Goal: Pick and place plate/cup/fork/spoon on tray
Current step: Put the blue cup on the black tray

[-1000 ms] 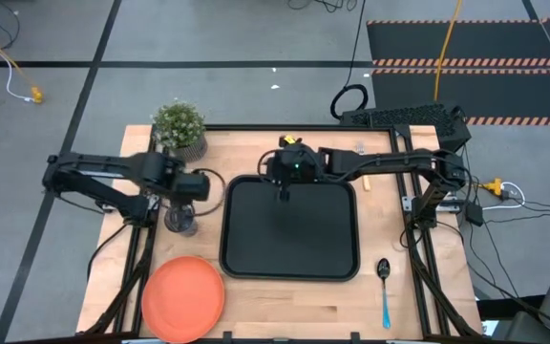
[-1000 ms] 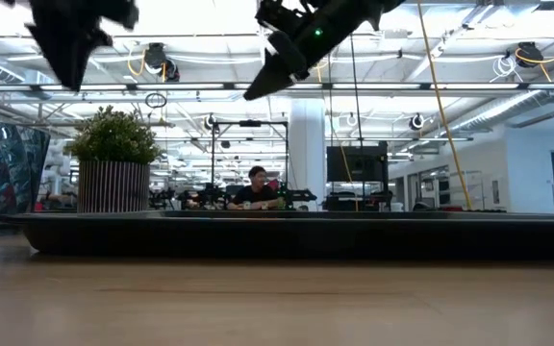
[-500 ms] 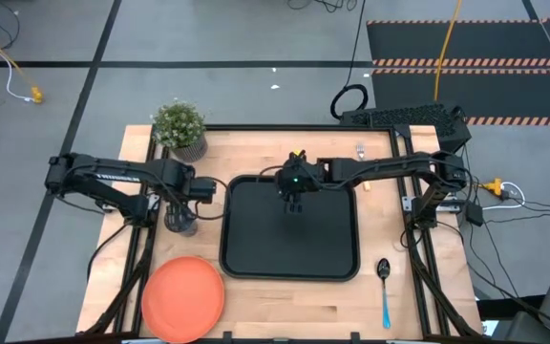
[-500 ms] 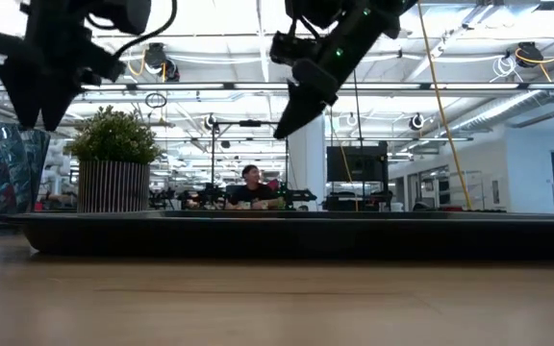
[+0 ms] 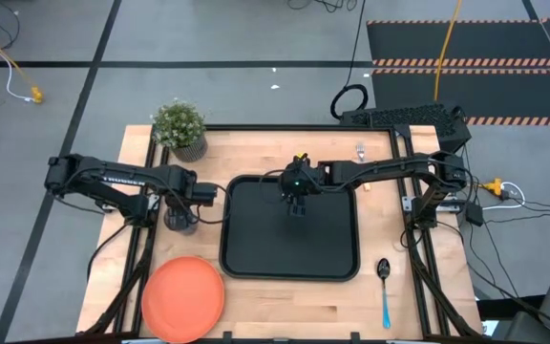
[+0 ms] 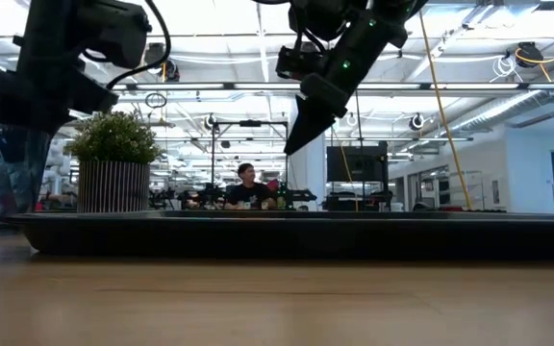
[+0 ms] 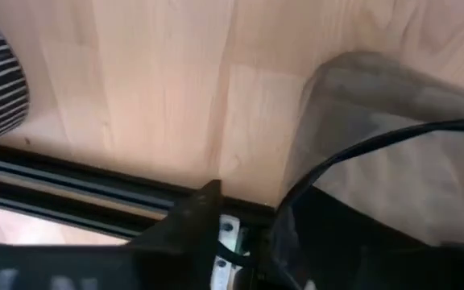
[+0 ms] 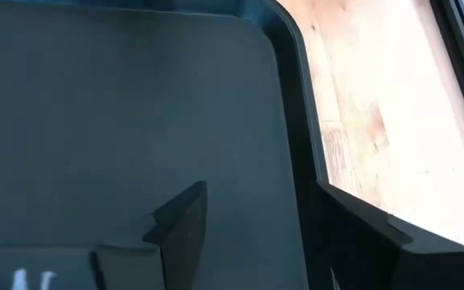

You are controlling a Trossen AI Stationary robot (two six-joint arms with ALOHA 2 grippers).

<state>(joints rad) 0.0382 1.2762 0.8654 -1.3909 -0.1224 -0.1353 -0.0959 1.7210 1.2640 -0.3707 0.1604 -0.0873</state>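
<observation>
The black tray (image 5: pixel 289 239) lies at the table's middle and shows in the low view as a dark band (image 6: pixel 354 235). My right gripper (image 5: pixel 296 204) hangs open and empty over the tray's far part; in the right wrist view (image 8: pixel 264 234) it is above the tray floor near a rounded corner (image 8: pixel 284 32). My left gripper (image 5: pixel 206 196) is at the tray's left side, just beyond the dark cup (image 5: pixel 179 222). The orange plate (image 5: pixel 181 298) lies at the near left. The blue-handled spoon (image 5: pixel 385 291) lies right of the tray. The fork's tines (image 5: pixel 360 149) show at the far right, with its handle mostly under my right arm.
A potted green plant (image 5: pixel 179 127) stands at the far left corner and also shows in the low view (image 6: pixel 113 163). Black frame rails run along the table's edges (image 5: pixel 404 191). A person sits far back in the room (image 6: pixel 246 187).
My right gripper has gone down and a little toward the near edge, from the tray's far rim to over the tray floor. My left gripper has also gone down.
</observation>
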